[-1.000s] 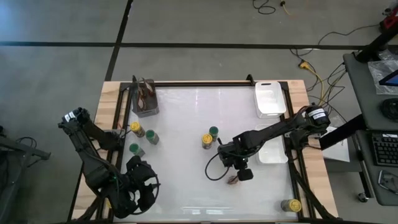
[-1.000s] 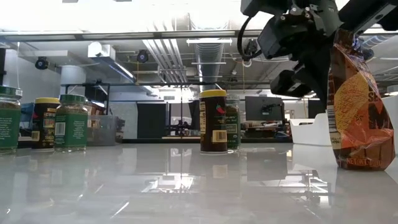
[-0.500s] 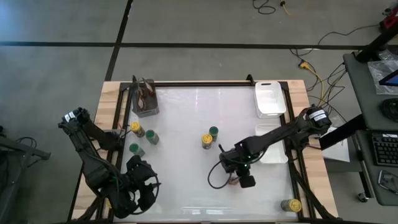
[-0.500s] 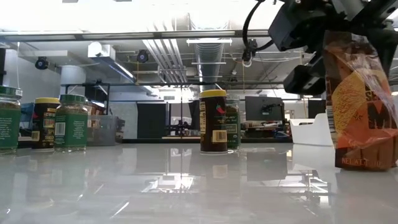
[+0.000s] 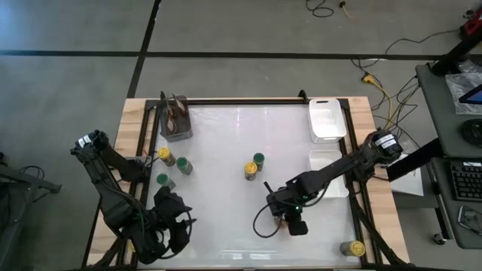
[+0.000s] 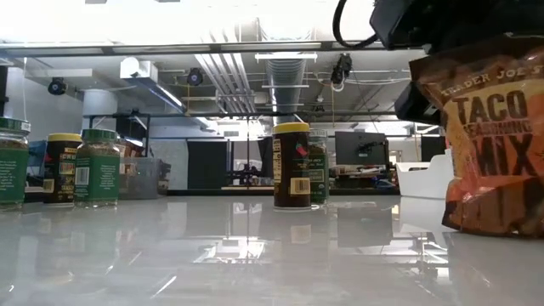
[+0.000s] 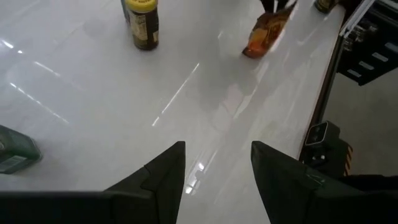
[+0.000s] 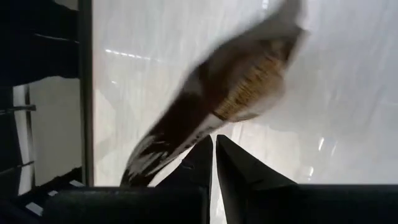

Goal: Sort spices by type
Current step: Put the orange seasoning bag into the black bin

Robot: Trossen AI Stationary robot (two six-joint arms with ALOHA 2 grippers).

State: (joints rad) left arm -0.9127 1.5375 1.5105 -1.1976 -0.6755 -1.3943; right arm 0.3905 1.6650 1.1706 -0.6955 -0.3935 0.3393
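The right pincer [image 5: 294, 223] is clamped on an orange taco seasoning packet [image 6: 493, 144], held low over the white table [image 5: 226, 150]. Jars [image 5: 254, 166] are seen at ten o'clock from it. The left pincer [image 7: 214, 174] waits half spread at the table's seven o'clock corner.

Bright overhead light floods the glossy white desk [image 5: 226, 150], which mirrors ceiling fixtures in the low view and streaks with glare in both wrist views. The orange packet [image 8: 236, 93] is motion-blurred in the right wrist view.
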